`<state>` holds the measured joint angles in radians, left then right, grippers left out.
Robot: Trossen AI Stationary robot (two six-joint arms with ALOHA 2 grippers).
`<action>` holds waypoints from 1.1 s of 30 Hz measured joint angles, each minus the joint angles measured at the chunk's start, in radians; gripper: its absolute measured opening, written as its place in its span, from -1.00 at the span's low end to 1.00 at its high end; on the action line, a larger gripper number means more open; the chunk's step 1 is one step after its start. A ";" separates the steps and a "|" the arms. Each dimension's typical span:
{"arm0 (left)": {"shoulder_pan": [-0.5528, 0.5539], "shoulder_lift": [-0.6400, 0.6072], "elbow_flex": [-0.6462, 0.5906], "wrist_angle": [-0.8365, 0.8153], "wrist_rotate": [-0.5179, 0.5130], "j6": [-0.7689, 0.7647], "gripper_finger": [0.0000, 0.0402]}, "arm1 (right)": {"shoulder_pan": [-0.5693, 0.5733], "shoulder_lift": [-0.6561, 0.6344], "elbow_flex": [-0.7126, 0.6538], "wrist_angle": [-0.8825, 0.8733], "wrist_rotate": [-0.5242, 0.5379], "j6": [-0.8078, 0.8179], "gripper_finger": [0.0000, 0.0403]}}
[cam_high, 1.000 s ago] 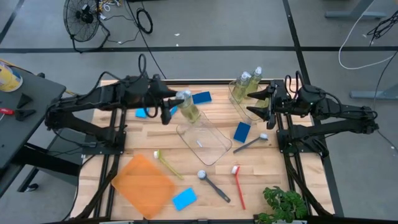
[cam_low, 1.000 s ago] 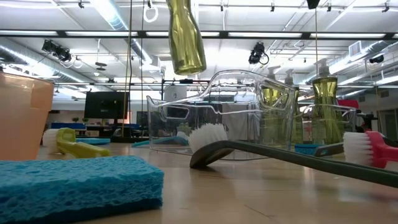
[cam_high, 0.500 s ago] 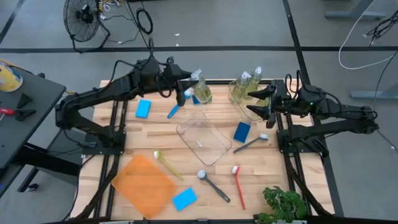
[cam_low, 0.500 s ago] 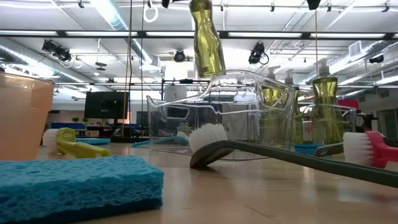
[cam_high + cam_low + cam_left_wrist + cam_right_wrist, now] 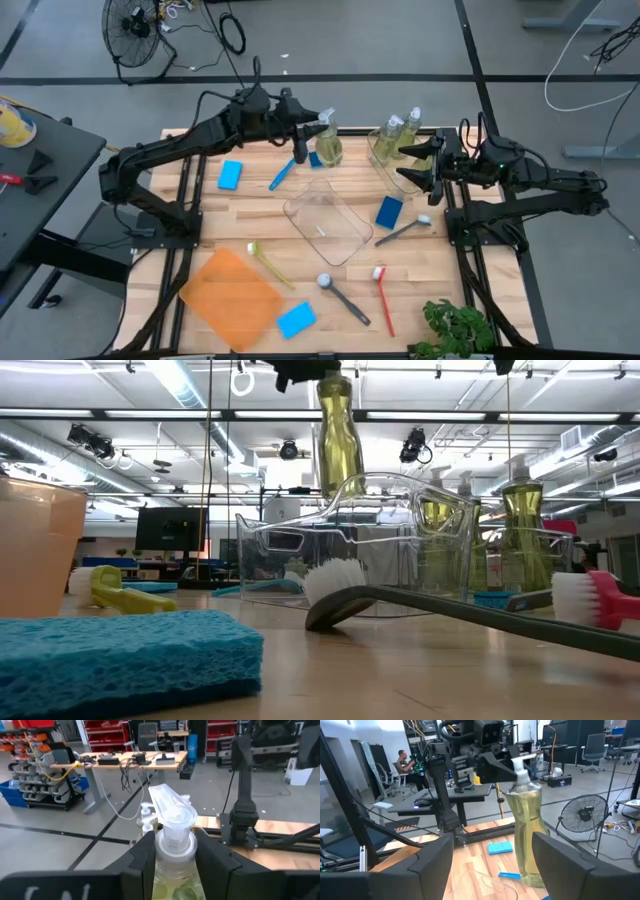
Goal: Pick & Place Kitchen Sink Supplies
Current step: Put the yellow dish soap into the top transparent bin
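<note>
The left claw [image 5: 306,140] gripped the clear yellow-green soap bottle [image 5: 328,146] aloft near the wooden desk's [image 5: 240,215] far edge; the right claw [image 5: 420,166] waited open-wide at the right edge.

You're looking at a pale wood worktop [image 5: 240,230] with plank stripes. The soap bottle [image 5: 328,146] in the dark left claw [image 5: 303,140] is clear with yellow-green liquid and a pale cap. The sponges [image 5: 231,174] are blue, the deep bin orange, the tubs [image 5: 327,222] colourless. Your brushes run blue [image 5: 281,176], yellow-green [image 5: 268,263], grey [image 5: 343,296] and red [image 5: 384,298]. A green plant [image 5: 457,330] sits at the corner.
</note>
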<state>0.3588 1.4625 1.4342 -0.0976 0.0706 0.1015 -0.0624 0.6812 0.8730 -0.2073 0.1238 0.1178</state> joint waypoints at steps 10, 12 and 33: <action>0.025 0.080 0.000 0.081 0.047 -0.003 -0.41 | 0.000 0.000 0.000 0.001 0.026 -0.001 0.35; 0.024 0.098 0.000 0.089 0.058 -0.003 -0.41 | 0.000 0.000 0.000 0.001 0.026 -0.001 0.35; 0.031 0.224 0.000 0.150 0.086 -0.003 -0.41 | 0.000 0.000 0.000 0.008 0.026 0.001 0.35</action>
<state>0.3901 1.6863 1.4345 0.0528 0.1570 0.0986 -0.0624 0.6815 0.8730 -0.1992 0.1498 0.1184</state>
